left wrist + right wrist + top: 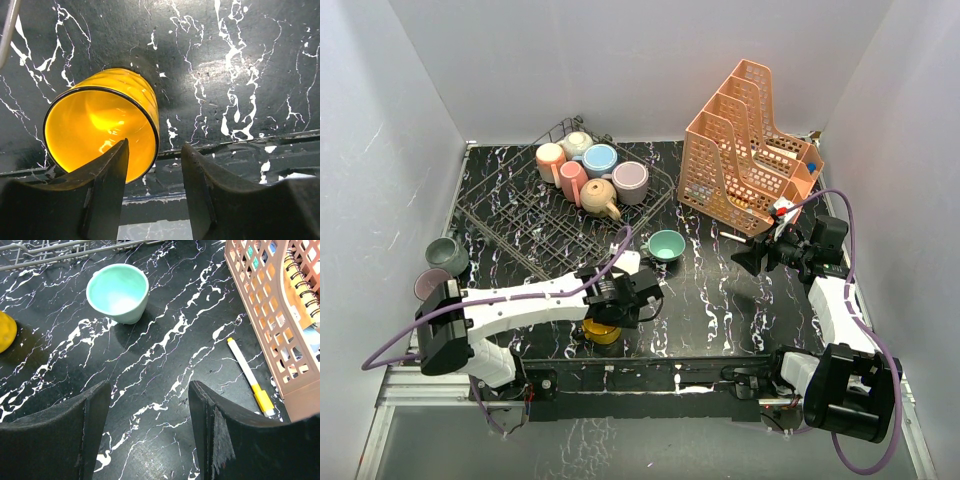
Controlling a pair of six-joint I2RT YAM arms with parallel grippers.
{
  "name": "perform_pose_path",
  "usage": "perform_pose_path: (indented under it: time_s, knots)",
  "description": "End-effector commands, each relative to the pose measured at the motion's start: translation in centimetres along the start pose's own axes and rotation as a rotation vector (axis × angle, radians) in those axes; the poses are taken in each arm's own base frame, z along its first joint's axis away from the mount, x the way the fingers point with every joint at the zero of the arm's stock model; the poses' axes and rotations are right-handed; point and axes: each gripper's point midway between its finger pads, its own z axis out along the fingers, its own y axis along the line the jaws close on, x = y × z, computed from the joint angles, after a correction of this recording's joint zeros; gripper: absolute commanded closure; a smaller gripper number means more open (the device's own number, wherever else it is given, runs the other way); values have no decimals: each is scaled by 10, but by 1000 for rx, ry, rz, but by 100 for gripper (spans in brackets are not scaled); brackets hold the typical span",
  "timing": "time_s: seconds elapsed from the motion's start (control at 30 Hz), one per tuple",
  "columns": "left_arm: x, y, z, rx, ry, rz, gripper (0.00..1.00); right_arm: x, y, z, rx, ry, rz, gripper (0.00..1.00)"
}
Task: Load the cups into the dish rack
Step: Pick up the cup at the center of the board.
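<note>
Yellow cup [100, 125] stood upright on the black marbled counter [225, 60]. Left end effector [155, 150] was spread, jaws straddling the cup's rim. Right end effector [149, 386] was spread and empty, near the teal cup [118, 292]. Six cups [588, 172] sat in the dish rack [520, 215].

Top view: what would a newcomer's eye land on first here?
The bright orange organizer at back right, then the pastel cups clustered in the rack at back left. Near the front edge, the left gripper hangs over a yellow cup, with the cup's rim between its open jaws in the wrist view.
</note>
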Motion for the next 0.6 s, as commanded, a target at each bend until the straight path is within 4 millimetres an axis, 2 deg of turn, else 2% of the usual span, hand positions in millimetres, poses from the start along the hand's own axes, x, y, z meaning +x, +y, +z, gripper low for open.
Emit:
perform_pose_path:
  time_s: [0.0,0.17,0.4,0.57]
  knots:
    - [-1,0,9,-5,-31,-38,56,-13,-5,0,0,-31,-61,34]
    - [7,6,22,-74,-5,-21,59,-12,-5,0,-2,-30,-58,34]
    - [8,-13,35,-14,-3,-29,66,-11,-5,0,-3,-28,-55,34]
    - [8,-17,41,-20,5,-13,79,-12,-5,0,-6,-30,-56,34]
